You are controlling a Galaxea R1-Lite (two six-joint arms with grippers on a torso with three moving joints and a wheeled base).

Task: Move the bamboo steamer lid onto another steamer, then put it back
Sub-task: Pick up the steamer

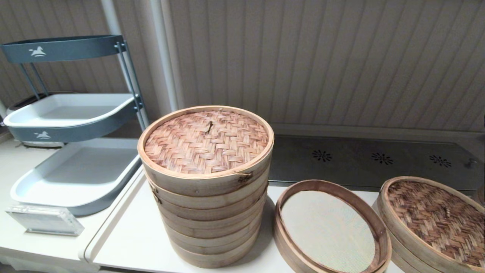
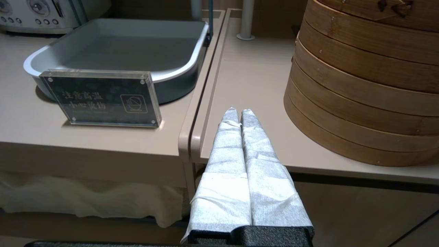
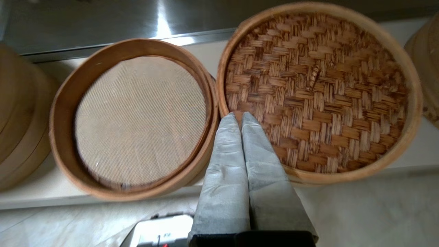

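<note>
Two low steamers sit to the right of the tall stack of steamers (image 1: 206,189): the open steamer with the flat cream liner (image 1: 329,227) just beside the stack, and past it, touching its rim, a steamer wearing the dark woven lid (image 1: 435,220). The right gripper (image 3: 240,115) hovers above the lid's near rim, jaws together and empty. The left gripper (image 2: 236,111), jaws also together, hangs off the stack's left, beyond the table (image 2: 253,89) edge.

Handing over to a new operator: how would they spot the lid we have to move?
Start at the tall steamer stack mid-counter and look right, past the open steamer with the flat cream liner. The bamboo steamer lid sits beyond it, at the far right. Its weave is dark brown, unlike the stack's reddish-tan lid.
</note>
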